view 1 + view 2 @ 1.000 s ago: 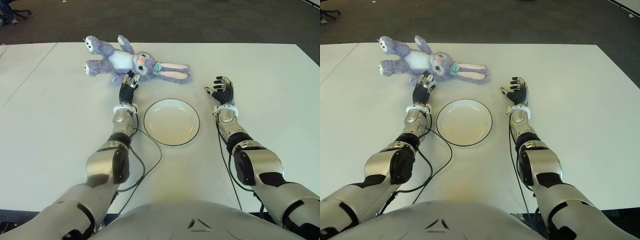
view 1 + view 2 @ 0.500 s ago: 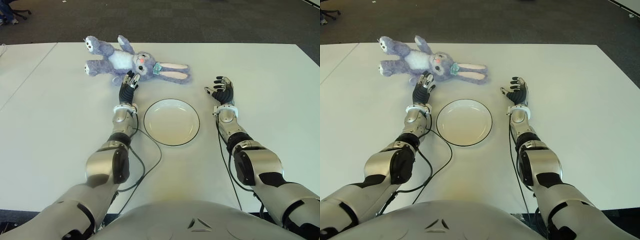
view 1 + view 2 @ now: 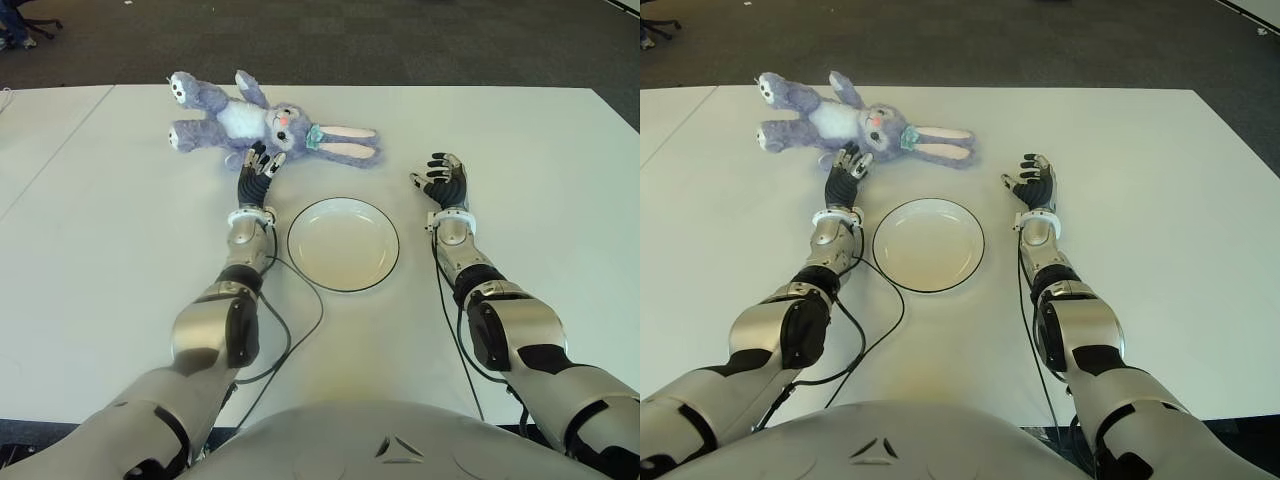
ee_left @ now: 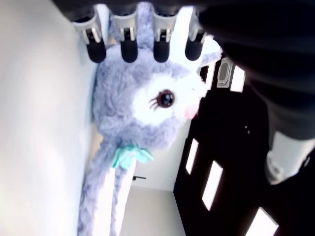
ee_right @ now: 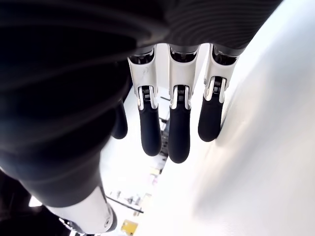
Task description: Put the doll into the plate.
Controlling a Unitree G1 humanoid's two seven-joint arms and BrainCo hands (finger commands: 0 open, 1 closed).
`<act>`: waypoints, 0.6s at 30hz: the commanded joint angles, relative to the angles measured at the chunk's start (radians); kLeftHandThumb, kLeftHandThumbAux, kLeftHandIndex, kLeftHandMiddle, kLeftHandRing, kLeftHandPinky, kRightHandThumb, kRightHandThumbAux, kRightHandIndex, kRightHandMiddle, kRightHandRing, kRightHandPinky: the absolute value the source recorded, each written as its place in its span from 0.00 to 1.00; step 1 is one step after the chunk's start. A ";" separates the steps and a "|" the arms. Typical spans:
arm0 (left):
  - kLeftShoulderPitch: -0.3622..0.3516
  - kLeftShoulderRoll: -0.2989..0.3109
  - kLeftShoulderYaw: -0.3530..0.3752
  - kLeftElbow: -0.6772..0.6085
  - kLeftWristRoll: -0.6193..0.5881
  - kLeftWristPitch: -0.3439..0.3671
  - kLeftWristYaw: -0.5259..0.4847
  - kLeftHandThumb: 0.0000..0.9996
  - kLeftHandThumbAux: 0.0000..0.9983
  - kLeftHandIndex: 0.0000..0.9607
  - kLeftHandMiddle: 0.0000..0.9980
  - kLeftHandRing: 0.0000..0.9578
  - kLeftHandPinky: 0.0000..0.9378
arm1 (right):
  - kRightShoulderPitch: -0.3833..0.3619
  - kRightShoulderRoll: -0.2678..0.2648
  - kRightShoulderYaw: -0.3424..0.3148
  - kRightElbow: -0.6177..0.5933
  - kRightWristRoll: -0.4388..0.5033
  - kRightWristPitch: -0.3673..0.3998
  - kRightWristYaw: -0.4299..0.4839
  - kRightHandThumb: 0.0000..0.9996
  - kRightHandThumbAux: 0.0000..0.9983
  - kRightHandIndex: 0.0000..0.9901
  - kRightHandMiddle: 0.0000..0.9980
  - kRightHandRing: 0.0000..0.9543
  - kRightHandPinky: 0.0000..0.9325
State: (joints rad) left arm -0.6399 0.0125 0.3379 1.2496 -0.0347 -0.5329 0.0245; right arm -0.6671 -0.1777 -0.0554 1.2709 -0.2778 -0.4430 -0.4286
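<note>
- The plate (image 3: 343,243) is round, shallow and smooth, cream inside with a thin dark rim. It sits on the matte white counter (image 3: 120,270) about midway between its side edges, between the two forearms, and holds nothing.
- The right hand (image 3: 441,181) shows beside the plate on its right, well apart from the toy. Its dark, rubbery-tipped fingers (image 5: 179,129) are loosely curled and hold nothing.
- The left hand (image 3: 258,172) is just left of the plate's far rim, reaching toward the counter's far edge. Its fingers (image 4: 129,46) are stretched out and spread, gripping nothing; the tips sit right at the doll's head, though real contact is hard to make out.
- The doll (image 3: 262,125) is a fluffy purple rabbit with a white belly, long pink-lined ears and a small teal bow. It lies flat on the counter near the far edge, left of centre, ears pointing right. It is not on the plate.
- In the left wrist view the doll's body is cut off.
- Compared with a second ago, the left hand's fingers have stayed spread close to the doll; the doll, plate and right hand have not moved.
</note>
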 commanded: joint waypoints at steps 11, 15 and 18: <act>0.004 0.122 -0.177 0.029 0.272 -0.108 0.613 0.12 0.53 0.00 0.00 0.00 0.00 | 0.174 0.070 0.019 0.104 -0.014 0.117 0.037 0.22 0.86 0.23 0.32 0.38 0.39; -0.058 0.191 -0.228 0.040 0.341 -0.064 0.734 0.14 0.46 0.00 0.00 0.00 0.00 | 0.176 0.076 0.025 0.103 -0.023 0.106 0.012 0.21 0.86 0.24 0.33 0.39 0.42; -0.099 0.221 -0.289 0.031 0.414 -0.030 0.845 0.15 0.43 0.00 0.00 0.00 0.00 | 0.173 0.080 0.038 0.104 -0.041 0.117 -0.013 0.21 0.87 0.25 0.34 0.39 0.43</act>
State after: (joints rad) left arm -0.6640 0.1749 0.1232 1.2700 0.2826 -0.6087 0.7310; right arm -0.6712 -0.1770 -0.0466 1.2645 -0.2938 -0.4430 -0.4437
